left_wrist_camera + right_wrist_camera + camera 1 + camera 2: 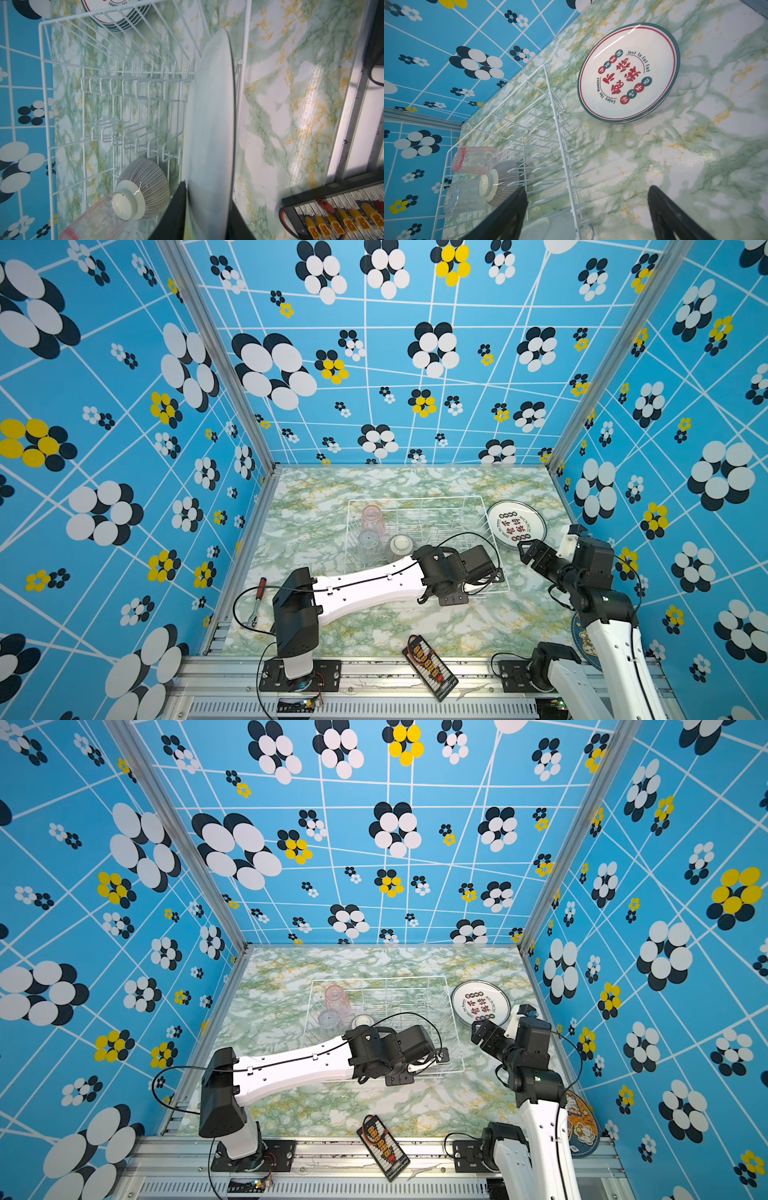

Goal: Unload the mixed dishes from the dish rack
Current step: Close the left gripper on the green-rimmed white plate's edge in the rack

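Right now the left gripper [207, 191] is clamped on the rim of an upright plate [212, 124], one finger on each face, likely because a slotted plate offers only its edge. In a top view that plate stands at the dish rack's [440, 526] 5 o'clock corner. Bowl [143, 187], foot-up to drain, sits at 9 o'clock beside the pink tumbler [475, 159] and clear tumbler [463, 197]. Right gripper [587, 187], jaws wide apart and empty, hovers near the stacked plates [629, 72] outside the rack at 2 o'clock, probably waiting for a handover.
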Robot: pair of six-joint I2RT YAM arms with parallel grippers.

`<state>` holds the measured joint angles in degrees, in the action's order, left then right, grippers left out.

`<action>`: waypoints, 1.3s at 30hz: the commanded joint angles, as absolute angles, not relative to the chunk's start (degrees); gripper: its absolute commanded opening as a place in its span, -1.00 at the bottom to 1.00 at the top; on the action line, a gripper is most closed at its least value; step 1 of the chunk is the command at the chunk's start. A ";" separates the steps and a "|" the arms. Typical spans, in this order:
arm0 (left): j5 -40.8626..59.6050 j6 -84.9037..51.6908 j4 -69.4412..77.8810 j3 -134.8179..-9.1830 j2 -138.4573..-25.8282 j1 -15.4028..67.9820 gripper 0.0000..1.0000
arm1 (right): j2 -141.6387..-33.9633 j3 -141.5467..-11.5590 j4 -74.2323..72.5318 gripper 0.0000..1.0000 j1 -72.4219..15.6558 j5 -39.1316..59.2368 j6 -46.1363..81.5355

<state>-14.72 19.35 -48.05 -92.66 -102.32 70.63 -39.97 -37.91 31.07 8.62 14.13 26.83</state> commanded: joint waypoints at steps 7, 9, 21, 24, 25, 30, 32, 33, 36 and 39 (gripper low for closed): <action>-20.16 21.94 -45.00 -95.16 -103.79 71.00 -0.48 | -39.20 -36.90 30.29 0.84 8.26 14.95 27.43; -20.68 22.14 -44.91 -95.02 -104.06 71.02 -0.50 | -39.20 -36.91 30.31 0.84 8.26 14.94 27.52; -24.80 22.35 -41.92 -92.64 -103.71 70.97 -0.97 | -38.93 -37.00 30.59 0.84 8.26 13.98 27.87; -25.01 22.49 -41.90 -92.76 -103.95 71.02 -0.97 | -38.82 -37.12 30.74 0.84 8.17 13.71 27.86; -24.80 22.43 -42.15 -92.93 -104.05 71.02 -0.97 | -38.79 -37.12 30.83 0.84 8.18 13.63 27.86; -24.91 21.98 -41.96 -93.15 -103.20 71.01 -0.95 | -38.76 -37.07 30.77 0.84 8.17 13.54 27.86; -25.44 22.01 -40.43 -92.44 -101.56 71.01 -0.93 | -38.84 -37.00 30.65 0.84 8.15 13.49 27.86; -25.65 22.14 -39.64 -91.95 -100.44 71.02 -0.93 | -38.85 -36.93 30.64 0.84 8.17 13.45 27.91; -26.04 23.45 -37.79 -90.53 -97.13 71.52 -0.91 | -38.99 -36.91 30.43 0.84 8.18 13.45 27.95; -25.15 25.33 -37.07 -89.16 -93.94 72.66 -0.90 | -39.20 -36.73 30.08 0.84 8.17 13.45 28.32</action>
<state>-26.63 23.73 -40.14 -89.32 -100.47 71.46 -39.33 -37.85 31.03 8.62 14.04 27.77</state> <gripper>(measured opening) 0.083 0.920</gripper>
